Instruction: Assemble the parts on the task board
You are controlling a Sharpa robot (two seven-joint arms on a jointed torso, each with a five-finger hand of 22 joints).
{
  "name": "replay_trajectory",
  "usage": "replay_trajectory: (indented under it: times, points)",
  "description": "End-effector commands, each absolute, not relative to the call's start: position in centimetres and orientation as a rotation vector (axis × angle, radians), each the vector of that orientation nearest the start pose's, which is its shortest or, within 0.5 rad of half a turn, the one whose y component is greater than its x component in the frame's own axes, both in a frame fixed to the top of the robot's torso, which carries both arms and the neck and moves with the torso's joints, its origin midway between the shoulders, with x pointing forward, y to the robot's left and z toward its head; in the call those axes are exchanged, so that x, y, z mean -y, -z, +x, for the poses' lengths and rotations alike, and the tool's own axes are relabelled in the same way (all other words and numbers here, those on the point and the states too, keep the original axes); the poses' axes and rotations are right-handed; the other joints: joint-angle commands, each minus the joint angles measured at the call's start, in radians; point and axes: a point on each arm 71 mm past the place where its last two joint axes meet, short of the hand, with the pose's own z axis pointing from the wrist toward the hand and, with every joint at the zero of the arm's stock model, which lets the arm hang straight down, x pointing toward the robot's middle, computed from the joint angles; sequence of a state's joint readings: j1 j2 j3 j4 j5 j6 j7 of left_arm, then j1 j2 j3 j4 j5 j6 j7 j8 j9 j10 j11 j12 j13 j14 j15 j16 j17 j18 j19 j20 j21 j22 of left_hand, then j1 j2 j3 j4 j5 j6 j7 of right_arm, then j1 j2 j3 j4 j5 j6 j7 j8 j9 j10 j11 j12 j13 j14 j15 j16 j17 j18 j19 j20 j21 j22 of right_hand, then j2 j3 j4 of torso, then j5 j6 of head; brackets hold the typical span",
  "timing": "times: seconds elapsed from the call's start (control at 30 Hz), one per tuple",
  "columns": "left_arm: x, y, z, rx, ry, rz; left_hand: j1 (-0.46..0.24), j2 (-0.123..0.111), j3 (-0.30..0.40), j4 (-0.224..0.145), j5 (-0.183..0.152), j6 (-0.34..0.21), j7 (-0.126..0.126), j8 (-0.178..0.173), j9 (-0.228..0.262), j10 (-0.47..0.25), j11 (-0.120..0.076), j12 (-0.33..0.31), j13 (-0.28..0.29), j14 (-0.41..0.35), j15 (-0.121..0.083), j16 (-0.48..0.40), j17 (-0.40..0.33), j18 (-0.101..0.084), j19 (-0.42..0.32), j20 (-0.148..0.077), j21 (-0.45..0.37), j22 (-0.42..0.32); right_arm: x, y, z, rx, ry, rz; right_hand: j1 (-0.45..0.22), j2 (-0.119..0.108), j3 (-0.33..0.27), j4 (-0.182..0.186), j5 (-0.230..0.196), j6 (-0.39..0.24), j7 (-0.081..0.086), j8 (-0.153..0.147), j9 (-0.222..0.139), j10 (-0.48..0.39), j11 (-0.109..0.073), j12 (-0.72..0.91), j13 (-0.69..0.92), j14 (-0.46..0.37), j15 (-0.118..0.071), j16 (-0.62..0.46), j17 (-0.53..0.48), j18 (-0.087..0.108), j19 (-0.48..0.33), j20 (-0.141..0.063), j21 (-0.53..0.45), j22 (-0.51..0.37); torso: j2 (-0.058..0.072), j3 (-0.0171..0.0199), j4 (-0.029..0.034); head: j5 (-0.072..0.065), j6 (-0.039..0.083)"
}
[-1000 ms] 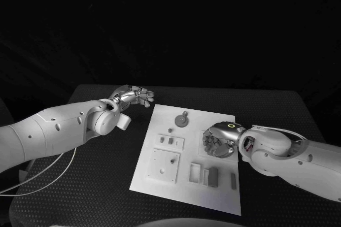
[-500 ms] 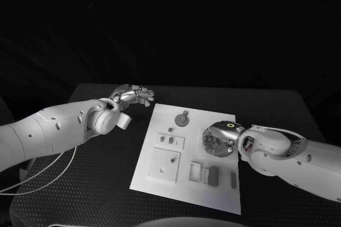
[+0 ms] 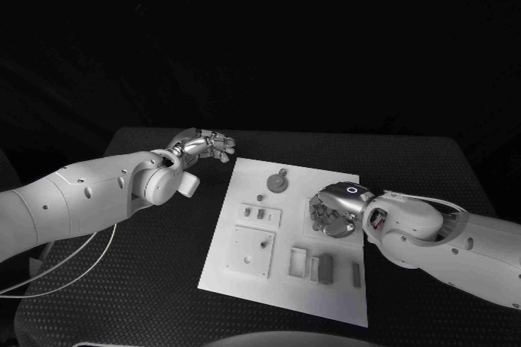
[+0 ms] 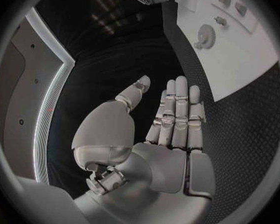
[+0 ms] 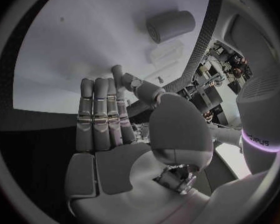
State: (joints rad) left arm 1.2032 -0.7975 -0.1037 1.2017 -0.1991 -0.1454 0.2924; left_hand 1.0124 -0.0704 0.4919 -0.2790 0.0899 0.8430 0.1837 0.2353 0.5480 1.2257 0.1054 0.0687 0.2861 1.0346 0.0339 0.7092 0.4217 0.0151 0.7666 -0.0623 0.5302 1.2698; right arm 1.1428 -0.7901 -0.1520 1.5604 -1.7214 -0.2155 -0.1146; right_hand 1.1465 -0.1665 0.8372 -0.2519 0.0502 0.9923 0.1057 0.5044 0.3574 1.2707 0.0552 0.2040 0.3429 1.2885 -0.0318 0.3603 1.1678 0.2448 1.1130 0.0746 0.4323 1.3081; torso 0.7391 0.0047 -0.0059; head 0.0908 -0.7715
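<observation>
Right hand [image 3: 332,213], most likely gripping a part, hovers over the right side of the task board [image 3: 256,275] near the gear-shaped part [image 3: 279,183], so a careless descent could knock it; left hand [image 3: 204,146] idles spread above the counter [image 3: 130,287].

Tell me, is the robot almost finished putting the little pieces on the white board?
Not nearly. Nothing looks clearly finished: the gear and the small blocks lie loose on the task board. Only the right hand seems to hold a part. The right hand hovers over the board with its thumb and index finger closed, while the left hand waits off the board's far corner. Nearly all the assembling is left.
</observation>
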Motion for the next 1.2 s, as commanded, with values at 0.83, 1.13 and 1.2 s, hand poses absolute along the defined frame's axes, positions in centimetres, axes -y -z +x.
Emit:
replay_trajectory:
  times: [0.83, 1.13, 1.2]
  points:
    - [-27.8, 22.0, 52.9, -1.596, 1.298, -0.987, -0.004, -0.006, -0.003, 0.002, -0.006, -0.008, 0.001, 0.002, -0.001, -0.007, -0.001, 0.004, 0.0, 0.005, 0.001, -0.007, 0.004, 0.002, 0.009, -0.002, -0.005, 0.002, 14.5, 21.4, 43.2, -1.707, -0.75, -0.444, -0.011, 0.008, 0.016, -0.005, -0.002, 0.012, -0.004, 0.007, 0.024, 0.012, -0.003, 0.007, 0.015, 0.015, -0.003, 0.005, 0.015, 0.017, 0.007, -0.003, 0.025, 0.024, 0.0, -0.0001, -0.001, 0.011, -0.003]
    - [-27.7, 22.0, 53.0, -1.596, 1.299, -0.986, -0.004, -0.006, -0.003, 0.002, -0.006, -0.008, 0.001, 0.002, -0.002, -0.007, -0.001, 0.004, 0.0, 0.005, 0.001, -0.008, 0.005, 0.002, 0.009, -0.002, -0.005, 0.003, 9.8, 21.0, 42.6, -1.661, -0.849, -0.499, -0.012, 0.009, 0.018, -0.005, -0.002, 0.011, -0.004, 0.006, 0.026, 0.01, -0.003, 0.007, 0.017, 0.015, -0.003, 0.004, 0.016, 0.017, 0.006, -0.004, 0.027, 0.024, 0.0, 0.0001, -0.0015, 0.021, -0.006]
    - [-27.6, 22.0, 53.0, -1.597, 1.301, -0.985, -0.004, -0.006, -0.003, 0.002, -0.006, -0.008, 0.001, 0.002, -0.002, -0.007, -0.001, 0.004, 0.0, 0.005, 0.001, -0.008, 0.005, 0.002, 0.009, -0.002, -0.006, 0.003, 8.3, 21.1, 42.3, -1.649, -0.873, -0.523, -0.012, 0.009, 0.018, -0.006, -0.002, 0.01, -0.004, 0.006, 0.026, 0.01, -0.003, 0.007, 0.017, 0.015, -0.003, 0.004, 0.016, 0.017, 0.006, -0.004, 0.028, 0.024, 0.0, -0.0004, -0.0006, 0.023, -0.005]
